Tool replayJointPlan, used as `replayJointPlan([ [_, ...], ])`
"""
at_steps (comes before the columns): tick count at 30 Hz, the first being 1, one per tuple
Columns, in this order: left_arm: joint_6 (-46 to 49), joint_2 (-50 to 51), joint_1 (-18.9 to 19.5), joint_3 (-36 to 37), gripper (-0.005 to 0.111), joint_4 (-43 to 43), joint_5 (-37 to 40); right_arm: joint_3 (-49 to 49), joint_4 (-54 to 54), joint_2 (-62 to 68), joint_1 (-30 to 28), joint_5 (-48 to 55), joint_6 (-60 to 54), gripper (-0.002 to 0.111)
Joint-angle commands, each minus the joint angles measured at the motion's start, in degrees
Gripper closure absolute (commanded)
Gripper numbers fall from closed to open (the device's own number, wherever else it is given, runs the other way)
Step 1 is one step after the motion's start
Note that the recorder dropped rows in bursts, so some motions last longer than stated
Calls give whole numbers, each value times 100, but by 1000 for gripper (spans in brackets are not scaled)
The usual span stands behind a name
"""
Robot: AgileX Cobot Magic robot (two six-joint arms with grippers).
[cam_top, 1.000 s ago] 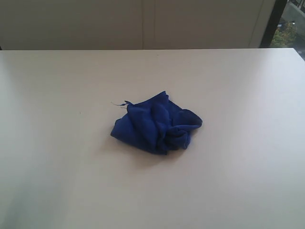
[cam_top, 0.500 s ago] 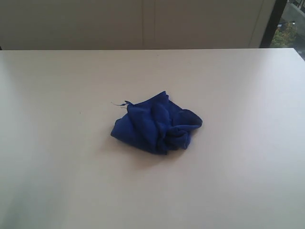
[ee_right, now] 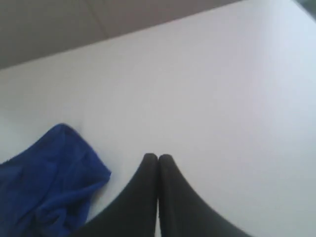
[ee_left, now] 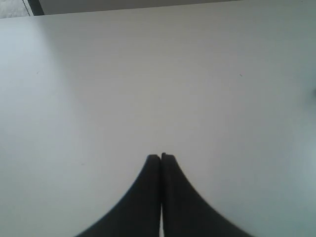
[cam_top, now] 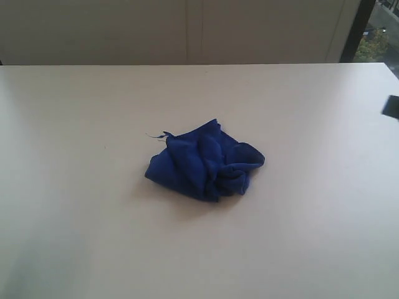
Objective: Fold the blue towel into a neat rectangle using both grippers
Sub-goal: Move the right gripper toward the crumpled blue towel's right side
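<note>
One towel (cam_top: 204, 162), deep blue, lies crumpled in a loose heap near the middle of the bench (cam_top: 81, 224), with no fold made in it. A thin wisp (cam_top: 156, 134) sticks out from its far left corner.

There are two claws. The left claw (ee_left: 161, 157) has its two dark tips pressed together on nothing, and its wrist view shows pale bench surface beneath it. The right claw (ee_right: 158, 157) is likewise closed tip to tip and empty. It hangs high above the bench, to the right of the towel, without touching it, with a strip of plain bench between them.

In the exterior view one small dark shape (cam_top: 391, 107) shows at the picture's right edge, well to the right of the towel. It is part of the right arm.

Behind the towel, past the bench's far edge, stands a pale wall (cam_top: 187, 31). A dark-framed window (cam_top: 379, 34) with greenery shows to the wall's right.
</note>
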Motion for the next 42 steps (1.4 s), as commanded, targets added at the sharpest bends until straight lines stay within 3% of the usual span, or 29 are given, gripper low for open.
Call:
replayJointPlan([
  [1, -49, -29, 24, 35, 107, -18, -30, -538, 1483, 1086, 495, 342, -1475, 108],
  [7, -49, -29, 24, 35, 107, -18, -30, -1141, 3844, 2304, 789, 803, -3776, 108],
  [12, -49, -29, 24, 35, 107, -18, -30, -1502, 6331, 3154, 789, 1701, -6051, 108],
  [16, -49, -29, 24, 35, 107, -18, -30, -1553, 7802, 3853, 789, 2174, -7255, 108],
  [22, -49, -29, 24, 35, 107, -18, -30, -1612, 8346, 4684, 789, 2375, -7944, 104],
  [31, -49, -29, 24, 35, 107, -18, -30, -2141, 8346, 5667, 789, 2869, -7955, 71],
  [42, -49, -29, 24, 35, 107, -18, -30, -2668, 8346, 6448, 802, 2929, -7849, 69],
])
